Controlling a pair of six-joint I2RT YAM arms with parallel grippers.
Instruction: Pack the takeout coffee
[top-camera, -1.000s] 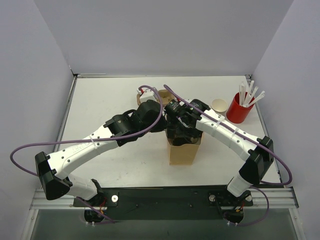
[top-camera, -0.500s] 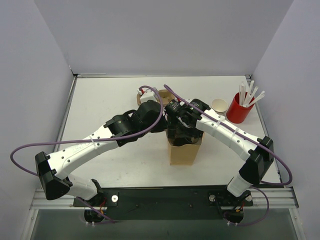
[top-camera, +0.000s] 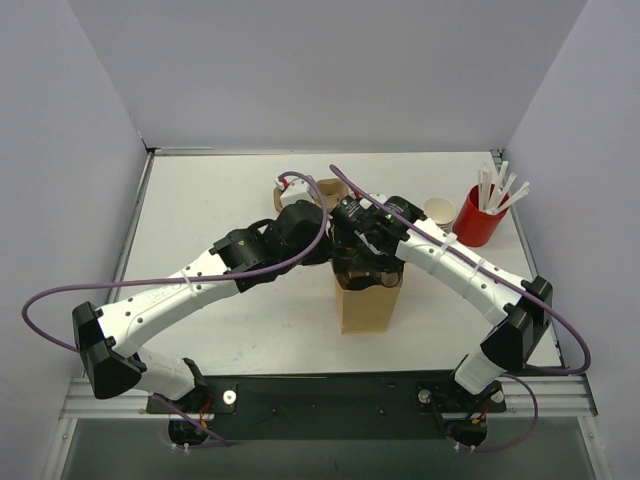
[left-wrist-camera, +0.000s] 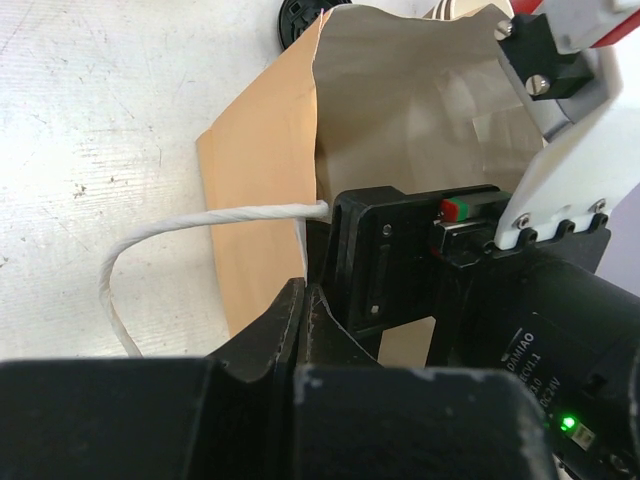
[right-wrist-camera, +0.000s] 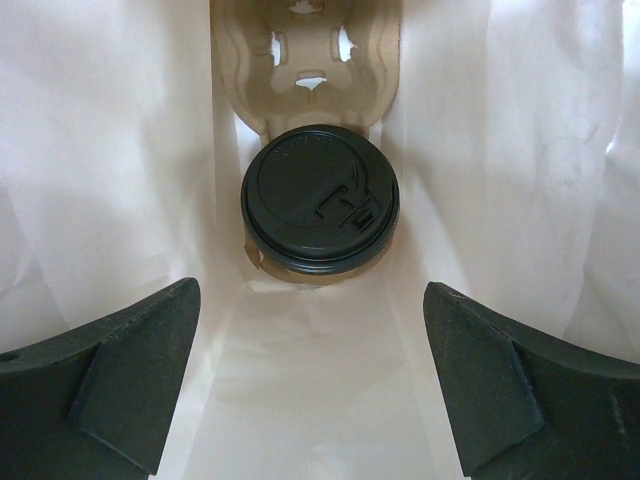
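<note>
Inside the brown paper bag (top-camera: 362, 305), the small kraft paper cup with round black plastic lid (right-wrist-camera: 320, 198) sits in a moulded pulp carrier (right-wrist-camera: 305, 60). Right claw (right-wrist-camera: 310, 292) hangs above, fingers spread, empty. Left claw (left-wrist-camera: 306, 292) pinches the bag's rim by its white twine handle (left-wrist-camera: 150, 240).

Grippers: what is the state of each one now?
Left gripper: closed on the rim of the paper bag.
Right gripper: open, holding nothing, above the takeout coffee in the bag.
</note>
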